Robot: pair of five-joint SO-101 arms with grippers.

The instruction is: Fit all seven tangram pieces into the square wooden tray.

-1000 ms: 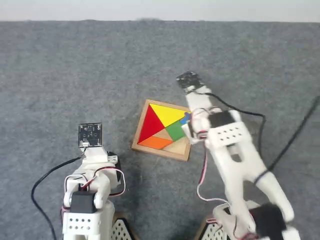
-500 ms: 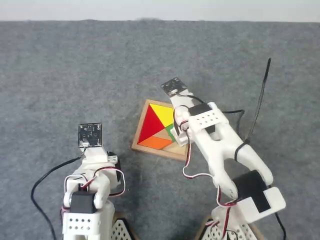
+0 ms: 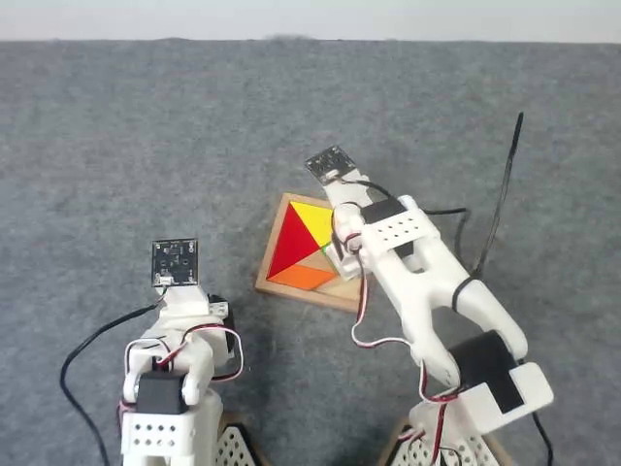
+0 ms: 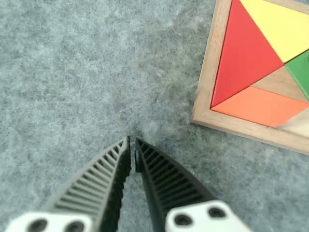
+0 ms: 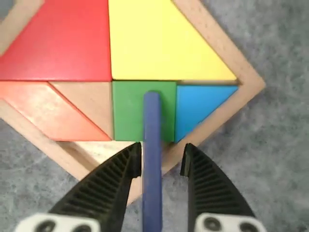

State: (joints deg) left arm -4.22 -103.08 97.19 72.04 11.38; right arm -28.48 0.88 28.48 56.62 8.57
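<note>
Likely light, rigid and slick, the dark blue piece [image 5: 152, 159] stands on edge over the green square [image 5: 126, 111] in the wooden tray [image 5: 215, 36], right gripper [image 5: 161, 147] spread around it; pinch its flat faces.

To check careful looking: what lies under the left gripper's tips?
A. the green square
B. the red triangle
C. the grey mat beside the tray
C: the left gripper, shut, hangs over the grey mat, apart from the wooden tray.
</note>
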